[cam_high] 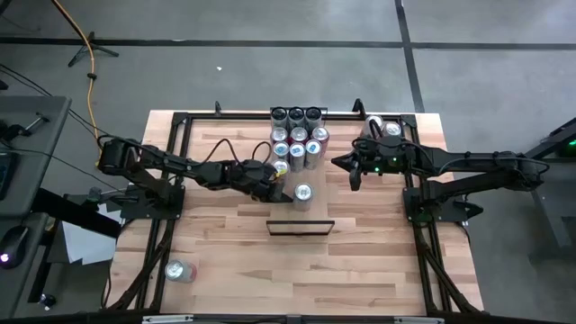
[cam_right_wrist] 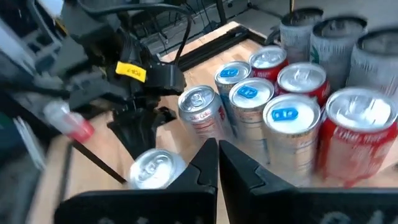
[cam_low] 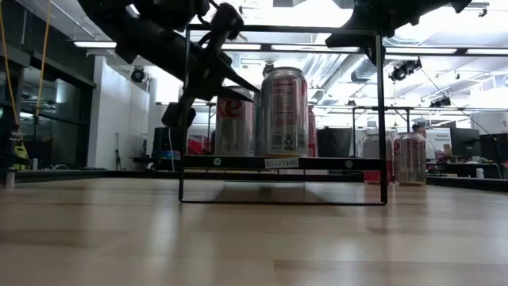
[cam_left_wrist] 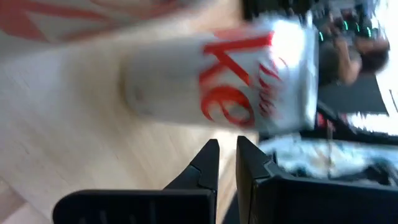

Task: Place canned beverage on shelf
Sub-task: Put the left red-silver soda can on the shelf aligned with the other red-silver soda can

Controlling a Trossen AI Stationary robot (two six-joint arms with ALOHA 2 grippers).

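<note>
**Can upright on the shelf, both claws closed and empty**

From above I saw a cluster of cans (cam_high: pixel 298 137) packed together at the far middle of the table (cam_high: pixel 225 261), dark-topped ones in the back row and silver-topped ones in front. One can (cam_high: pixel 303 193) stood apart from them, upright, nearer to me and on the shelf (cam_high: pixel 301 227), near its front end. The shelf sat at mid-table as a long surface with the cluster and that can on top of it in the overhead view. In the low view the shelf's black frame (cam_low: pixel 282 163) crossed in front of that can (cam_low: pixel 283 111), and the can stood on it. Another can (cam_high: pixel 181 271) stood upright near the left front corner, well apart from everything. Two more cans (cam_high: pixel 392 129) stood at the far right by the rail.

The left claw (cam_high: pixel 281 191) hung just beside the lone can, on its left, fingers (cam_left_wrist: pixel 208 163) pressed together and gripping nothing; its wrist camera showed the can's red-lettered side (cam_left_wrist: pixel 224 78) close ahead, not between the fingers. The right claw (cam_high: pixel 354 171) waited to the right of the cluster, also closed and empty, its fingers (cam_right_wrist: pixel 208 163) pointing toward the cans.

The wood between the shelf and the near edge lay bare, and the black rails (cam_high: pixel 171 162) bounded both sides.
</note>
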